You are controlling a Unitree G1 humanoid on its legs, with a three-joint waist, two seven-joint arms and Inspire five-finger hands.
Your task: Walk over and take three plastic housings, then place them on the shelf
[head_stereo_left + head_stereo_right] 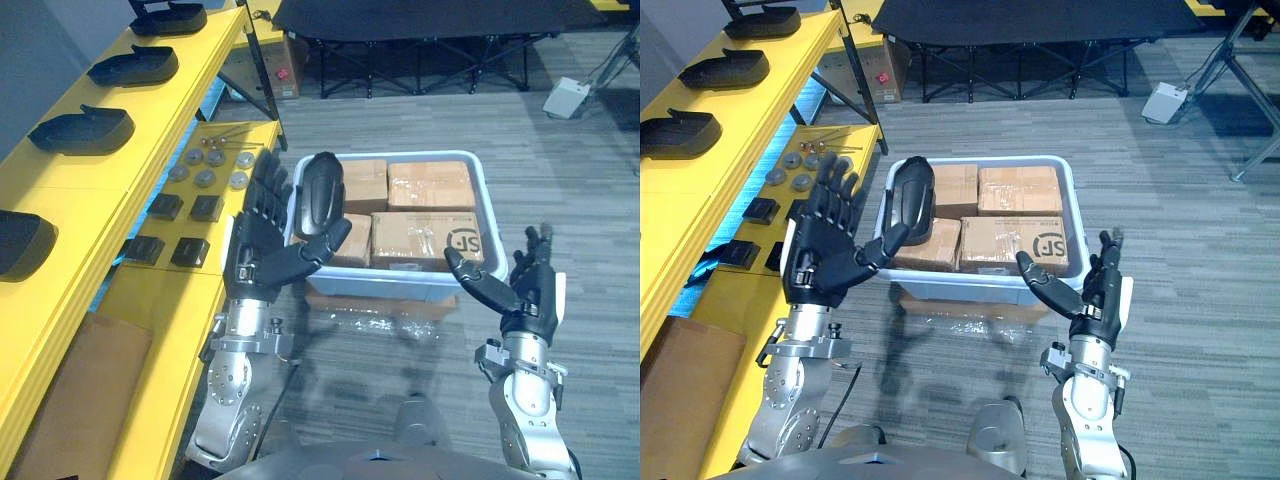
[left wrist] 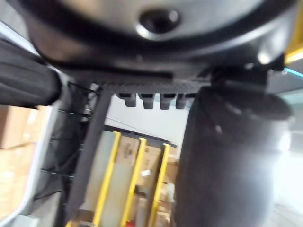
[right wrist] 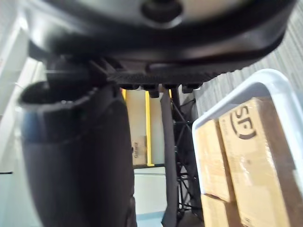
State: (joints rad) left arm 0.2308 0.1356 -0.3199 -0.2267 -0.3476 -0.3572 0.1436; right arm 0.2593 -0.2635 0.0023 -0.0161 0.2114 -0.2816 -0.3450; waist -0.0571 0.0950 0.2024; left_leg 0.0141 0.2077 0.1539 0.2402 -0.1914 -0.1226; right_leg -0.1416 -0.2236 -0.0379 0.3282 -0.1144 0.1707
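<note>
Left hand (image 1: pixel 262 255), fingers straight, touches an upright glossy black oval housing (image 1: pixel 322 195).

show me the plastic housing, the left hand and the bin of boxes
plastic housing (image 1: pixel 322 190), left eye view, middle of its dark shell
left hand (image 1: pixel 255 260), left eye view, palm
bin (image 1: pixel 400 285), left eye view, front wall

A black plastic housing (image 1: pixel 322 193) upright over the left side of the pale blue bin (image 1: pixel 400 156) hides part of the cardboard boxes (image 1: pixel 365 185) behind it; the thumb of the left hand (image 1: pixel 258 255) does not grip its base. On the yellow shelf (image 1: pixel 150 140), a second housing (image 1: pixel 15 243) is cut by the frame's edge, and the small round parts (image 1: pixel 205 178) on the lower level are too small to identify
</note>
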